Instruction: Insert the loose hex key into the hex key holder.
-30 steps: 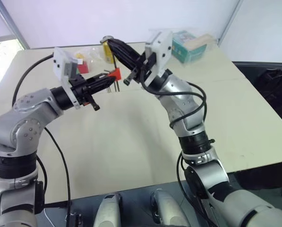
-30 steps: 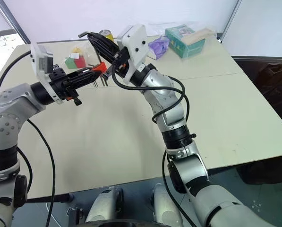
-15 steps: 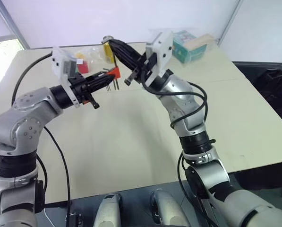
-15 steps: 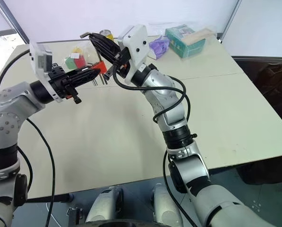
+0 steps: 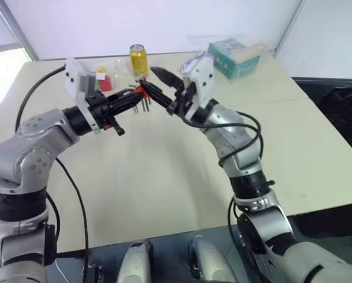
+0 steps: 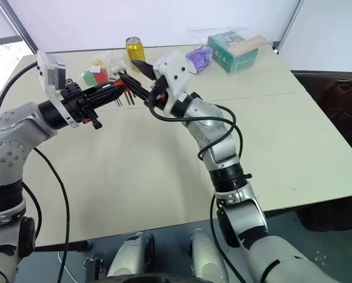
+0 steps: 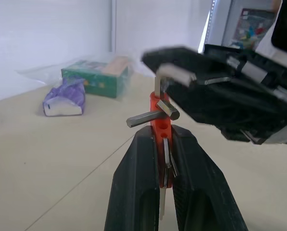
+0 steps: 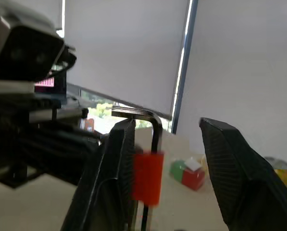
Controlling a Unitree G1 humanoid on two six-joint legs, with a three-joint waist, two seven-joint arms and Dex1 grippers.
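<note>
Left gripper (image 7: 160, 144): its two black fingers were pressed together on the lower part of the hex key holder (image 7: 159, 113), holding it up above the table (image 5: 164, 177), well clear of the surface.
Hex key holder: a small red-orange plastic block, upright between the left fingertips, with short metal keys hanging beneath it and one stubby hexagonal key sticking out sideways near its top.
Loose hex key (image 8: 151, 126): a thin dark L-shaped rod standing in the top of the red block, long leg running down into it, short bent end level above it and pointing toward one finger of the right gripper.
Right gripper (image 8: 169, 154): fingers spread apart, one on either side of the loose hex key. The near finger sat just beside the bent end; whether it touched the key could not be told. The other finger stood well apart, so nothing was clamped.
Meeting point: in the head views the two grippers came tip to tip above the far left part of the table.
Yellow can (image 5: 138, 59): upright at the far edge of the table, behind the grippers.
Toy blocks (image 6: 94, 73): red, green and yellow, in a clear bag near the can.
Green box (image 5: 236, 56): on the far right of the table.
Purple pouch (image 6: 198, 57): just beside the green box.
</note>
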